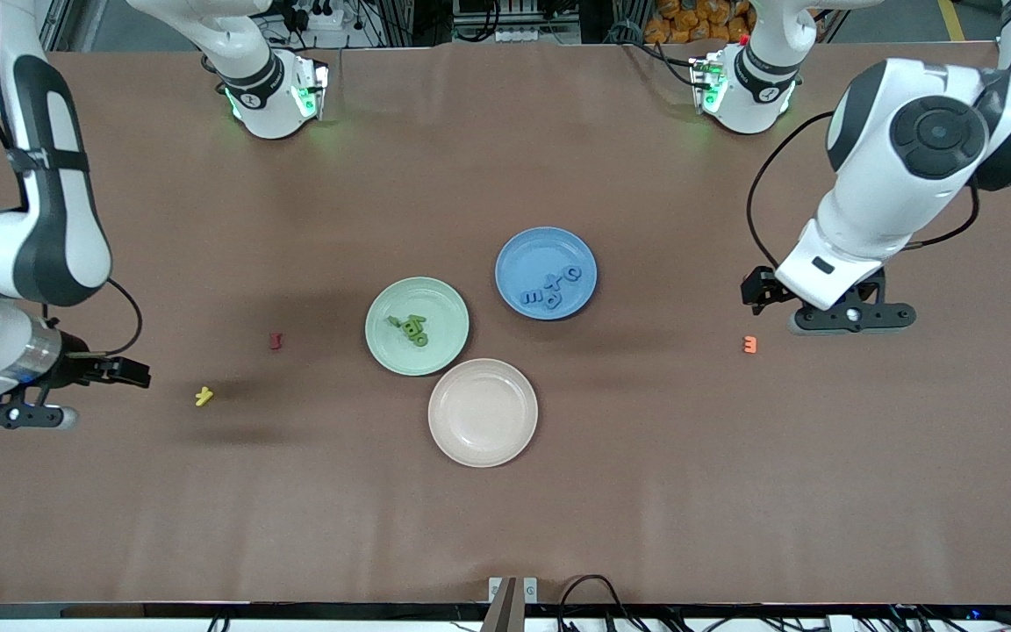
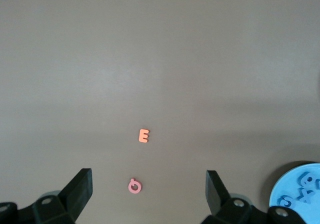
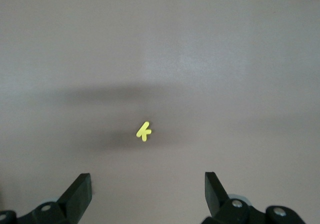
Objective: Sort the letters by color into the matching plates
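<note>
1. Two plates already hold their colours: the green letters [image 1: 409, 329] lie piled in the green plate [image 1: 448, 303], the blue letters [image 1: 549, 288] in the blue plate [image 1: 527, 250], which lies just beside it, farther from the front camera.
2. No green or blue letter shows loose on the tabletop [image 1: 646, 491], so the sort looks finished and no pick seems due.
3. Left tool [image 1: 852, 314] hangs open and empty over the left arm's end, well apart from the blue plate, with an orange letter [image 1: 749, 345] near it and a pink letter [image 2: 134, 186] in its wrist view.
4. Right tool [image 1: 18, 411] hangs open and empty over the right arm's end, near a yellow letter [image 1: 204, 397]; a red letter [image 1: 276, 341] lies between that and the green plate.
5. Neither arm is nearer to any work; both are drawing back.
6. One cream plate [image 1: 483, 412] is empty.
</note>
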You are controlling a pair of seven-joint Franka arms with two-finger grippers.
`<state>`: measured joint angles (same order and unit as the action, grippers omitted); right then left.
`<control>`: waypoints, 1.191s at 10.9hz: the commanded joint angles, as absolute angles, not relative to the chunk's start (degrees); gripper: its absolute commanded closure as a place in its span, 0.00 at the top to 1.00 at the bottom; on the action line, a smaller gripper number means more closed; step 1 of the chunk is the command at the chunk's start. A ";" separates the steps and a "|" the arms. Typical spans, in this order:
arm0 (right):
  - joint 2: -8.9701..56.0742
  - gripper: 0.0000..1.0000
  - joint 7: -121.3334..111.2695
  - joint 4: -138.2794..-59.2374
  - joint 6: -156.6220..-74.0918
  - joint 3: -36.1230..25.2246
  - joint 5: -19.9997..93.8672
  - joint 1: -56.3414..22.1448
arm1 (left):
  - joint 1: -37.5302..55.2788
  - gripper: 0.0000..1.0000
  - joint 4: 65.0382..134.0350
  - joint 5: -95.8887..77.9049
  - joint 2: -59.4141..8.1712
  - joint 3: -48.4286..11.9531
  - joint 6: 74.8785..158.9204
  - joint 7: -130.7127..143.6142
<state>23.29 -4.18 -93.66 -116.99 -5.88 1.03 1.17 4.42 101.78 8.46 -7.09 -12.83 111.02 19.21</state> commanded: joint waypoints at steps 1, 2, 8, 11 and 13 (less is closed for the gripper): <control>18.30 1.00 -4.75 -90.89 -108.40 -5.27 0.26 1.85 | 4.75 1.00 99.49 5.55 -4.14 -9.76 106.71 14.96; 16.72 1.00 -4.75 -90.18 -105.67 -5.19 0.26 1.67 | 5.09 1.00 99.41 3.01 -2.91 -7.84 105.83 14.33; 11.52 1.00 -4.57 -84.29 -92.04 -4.57 0.26 -0.43 | 4.57 1.00 92.82 1.93 -1.76 -5.89 98.72 13.36; 7.57 1.00 -4.13 -83.94 -86.50 -4.48 -1.05 -2.28 | 2.90 1.00 90.09 1.32 -1.41 -5.89 94.75 13.27; 4.67 1.00 -3.43 -84.20 -83.51 -4.48 -2.10 -3.86 | 3.08 1.00 89.39 0.88 -1.23 -4.58 94.75 13.62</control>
